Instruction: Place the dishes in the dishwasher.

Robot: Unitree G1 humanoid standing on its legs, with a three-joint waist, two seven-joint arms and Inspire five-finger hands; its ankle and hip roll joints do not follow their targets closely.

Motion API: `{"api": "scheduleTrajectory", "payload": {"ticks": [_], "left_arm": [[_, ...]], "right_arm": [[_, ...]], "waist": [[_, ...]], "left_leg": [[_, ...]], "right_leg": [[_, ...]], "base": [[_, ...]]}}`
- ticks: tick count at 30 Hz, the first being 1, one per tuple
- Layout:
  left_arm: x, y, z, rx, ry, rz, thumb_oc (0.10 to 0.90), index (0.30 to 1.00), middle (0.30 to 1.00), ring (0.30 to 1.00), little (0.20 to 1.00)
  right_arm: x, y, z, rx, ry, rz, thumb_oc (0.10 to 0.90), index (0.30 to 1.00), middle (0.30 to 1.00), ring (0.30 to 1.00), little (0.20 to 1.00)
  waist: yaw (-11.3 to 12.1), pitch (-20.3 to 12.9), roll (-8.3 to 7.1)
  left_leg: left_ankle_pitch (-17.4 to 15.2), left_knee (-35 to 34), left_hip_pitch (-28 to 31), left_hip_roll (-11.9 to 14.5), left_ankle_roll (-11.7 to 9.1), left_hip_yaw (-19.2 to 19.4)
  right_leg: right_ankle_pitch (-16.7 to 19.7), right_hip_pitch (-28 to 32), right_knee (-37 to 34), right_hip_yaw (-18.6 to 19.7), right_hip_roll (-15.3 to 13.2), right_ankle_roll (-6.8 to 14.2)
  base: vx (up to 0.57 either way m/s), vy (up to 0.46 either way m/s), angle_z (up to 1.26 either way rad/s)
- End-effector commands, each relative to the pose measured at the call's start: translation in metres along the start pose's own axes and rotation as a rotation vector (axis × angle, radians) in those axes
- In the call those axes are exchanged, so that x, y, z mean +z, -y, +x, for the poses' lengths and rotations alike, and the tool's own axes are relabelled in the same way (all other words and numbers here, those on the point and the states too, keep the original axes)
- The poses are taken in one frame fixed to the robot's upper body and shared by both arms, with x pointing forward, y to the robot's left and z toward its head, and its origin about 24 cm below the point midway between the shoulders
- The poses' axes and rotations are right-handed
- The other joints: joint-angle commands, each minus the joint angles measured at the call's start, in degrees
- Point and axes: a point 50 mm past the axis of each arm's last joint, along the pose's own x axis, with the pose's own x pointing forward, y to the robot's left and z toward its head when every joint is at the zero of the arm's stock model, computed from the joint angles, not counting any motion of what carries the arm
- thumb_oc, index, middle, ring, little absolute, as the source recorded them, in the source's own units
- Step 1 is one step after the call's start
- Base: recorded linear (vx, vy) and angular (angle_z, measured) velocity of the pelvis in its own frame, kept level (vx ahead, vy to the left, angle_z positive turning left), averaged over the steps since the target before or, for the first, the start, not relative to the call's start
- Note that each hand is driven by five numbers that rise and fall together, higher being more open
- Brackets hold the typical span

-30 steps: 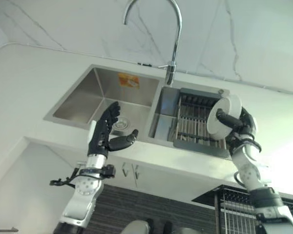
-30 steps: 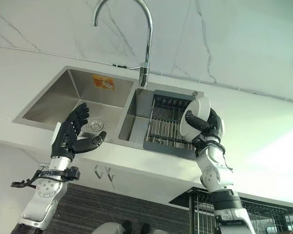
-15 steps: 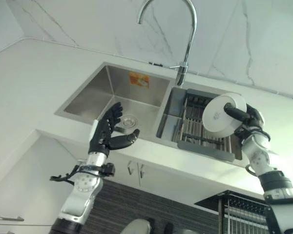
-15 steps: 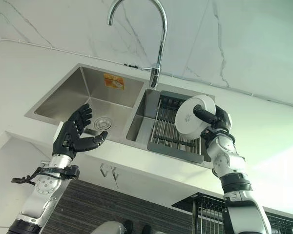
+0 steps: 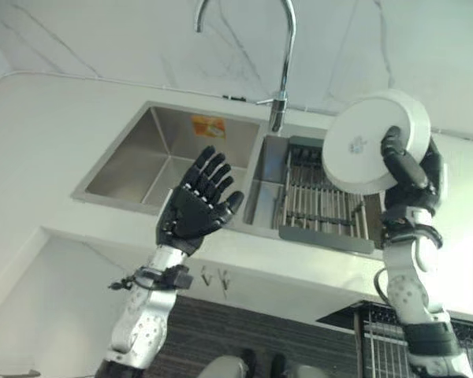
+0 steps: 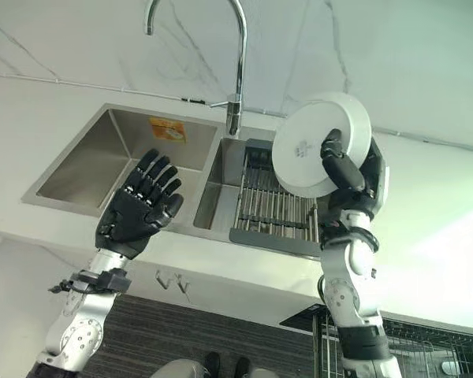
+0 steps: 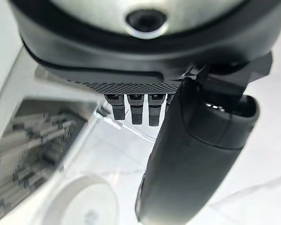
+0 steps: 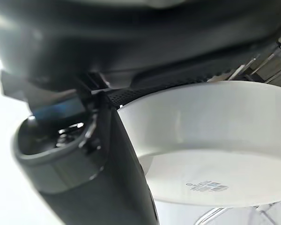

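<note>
Left eye view: right robot hand point(image 5: 410, 169) grips plate point(image 5: 370, 138); left robot hand point(image 5: 195, 206) spread open.

1. The left sink basin point(image 5: 165, 161) lies open, with an orange label on its back steel wall and room inside for a hand.
2. The right basin holds a drying rack point(image 5: 323, 206) that takes up most of its floor.
3. The faucet point(image 5: 280, 71) rises between the two basins and arches over them, leaving the middle clear.
4. The white plate point(image 5: 376, 142), clasped by the right hand point(image 5: 410, 169), hangs above the rack's right side.
5. The left hand point(image 5: 197, 209), fingers spread, stands before the sink's front edge.
6. The white surface point(image 5: 47, 134) left of the sink is bare.
</note>
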Motion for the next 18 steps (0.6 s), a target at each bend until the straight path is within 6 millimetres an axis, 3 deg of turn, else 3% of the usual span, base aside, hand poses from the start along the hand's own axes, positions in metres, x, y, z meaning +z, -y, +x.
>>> {"api": "scheduleTrajectory", "payload": {"ticks": [1,3,5,6,8,9,10,12,14,15,18], "left_arm": [[0.016,0.043,0.011,-0.401,0.083,-0.112,0.8,0.9,0.9,0.9,0.9],[0.011,0.052,0.005,-0.49,0.069,-0.166,0.8,0.9,0.9,0.9,0.9],[0.007,0.06,0.002,-0.598,0.032,-0.22,0.8,0.9,0.9,0.9,0.9],[0.004,0.065,0.001,-0.679,-0.01,-0.248,0.8,0.9,0.9,0.9,0.9],[0.001,0.07,-0.001,-0.74,-0.063,-0.266,0.8,0.9,0.9,0.9,0.9],[-0.006,0.073,-0.003,-0.802,-0.149,-0.262,0.8,0.9,0.9,0.9,0.9],[-0.014,0.075,-0.007,-0.817,-0.201,-0.253,0.8,0.9,0.9,0.9,0.9],[-0.023,0.071,-0.013,-0.809,-0.26,-0.234,0.8,0.9,0.9,0.9,0.9],[-0.03,0.064,-0.018,-0.777,-0.314,-0.182,0.8,0.9,0.9,0.9,0.9],[-0.033,0.058,-0.024,-0.774,-0.36,-0.122,0.8,0.9,0.9,0.9,0.9],[-0.031,0.049,-0.03,-0.823,-0.447,-0.021,0.8,0.9,0.9,0.9,0.9]], "right_arm": [[0.056,-0.026,0.025,0.168,0.354,0.078,0.4,0.3,0.3,0.3,0.3],[0.051,-0.03,0.032,0.178,0.312,0.083,0.4,0.3,0.3,0.3,0.3],[0.044,-0.033,0.036,0.186,0.293,0.101,0.4,0.3,0.3,0.3,0.3],[0.043,-0.036,0.034,0.191,0.305,0.098,0.4,0.3,0.3,0.3,0.3],[0.043,-0.038,0.032,0.184,0.313,0.092,0.4,0.3,0.3,0.3,0.3],[0.042,-0.034,0.03,0.156,0.3,0.083,0.4,0.3,0.3,0.3,0.3],[0.042,-0.029,0.029,0.122,0.284,0.076,0.4,0.3,0.3,0.3,0.3],[0.042,-0.025,0.03,0.109,0.274,0.067,0.4,0.3,0.3,0.3,0.3],[0.042,-0.026,0.031,0.109,0.27,0.076,0.4,0.3,0.3,0.3,0.3],[0.041,-0.031,0.033,0.13,0.26,0.127,0.4,0.3,0.3,0.3,0.3],[0.04,-0.039,0.037,0.195,0.266,0.216,0.4,0.3,0.3,0.3,0.3]], "waist": [[-1.5,-6.2,-1.32],[-0.8,-4.9,-2.54],[-1.3,-4.7,-2.26],[-2.6,-4.7,-0.79],[-3.9,-4.9,0.75],[-6.5,-4.7,2.2],[-7.4,-4.5,2.61],[-7.9,-4.3,3.04],[-7.2,-3.9,2.95],[-6.5,-3.4,3.29],[-5.3,-3.2,4.47]], "left_leg": [[2.0,3.8,2.0,5.4,-3.7,4.5],[5.5,3.8,4.6,2.9,-3.4,1.2],[3.7,3.8,5.9,2.2,-2.3,-0.8],[-1.3,3.8,6.5,2.7,-2.2,-2.0],[-4.4,3.8,6.6,2.9,-1.8,-1.9],[-6.9,3.8,6.3,1.9,-1.1,-3.0],[-7.5,3.8,6.0,0.3,-0.6,-4.6],[-7.6,3.8,5.8,-0.3,-0.5,-5.1],[-7.8,3.8,6.0,0.4,-1.0,-2.9],[-7.6,3.8,5.4,2.2,-1.2,1.4],[-6.4,3.8,4.3,4.5,-1.0,4.8]], "right_leg": [[-0.8,-2.5,5.2,1.3,-3.5,3.7],[0.3,-2.5,5.2,3.4,-4.6,3.4],[2.1,-4.3,5.2,5.3,-4.9,3.9],[3.8,-6.7,5.2,5.6,-5.3,5.1],[5.2,-8.7,5.2,4.9,-5.6,6.4],[7.4,-11.7,5.2,6.7,-6.0,7.4],[9.6,-13.6,5.2,8.1,-6.6,7.8],[10.4,-14.4,5.2,8.7,-7.3,7.8],[13.0,-15.2,5.2,4.0,-9.7,8.4],[15.2,-14.0,5.2,-2.1,-12.7,9.3],[15.4,-8.9,5.2,-4.5,-14.9,9.4]], "base": [[-0.11,0.156,0.33],[-0.1,0.205,-0.21],[-0.14,0.292,-1.21],[-0.1,0.28,-1.03],[-0.1,0.378,-0.37],[-0.1,0.548,-0.02],[-0.12,0.585,-0.03],[-0.09,0.254,-0.38],[-0.19,0.111,-0.69],[-0.31,0.119,-0.83],[-0.29,0.081,-0.95]]}}
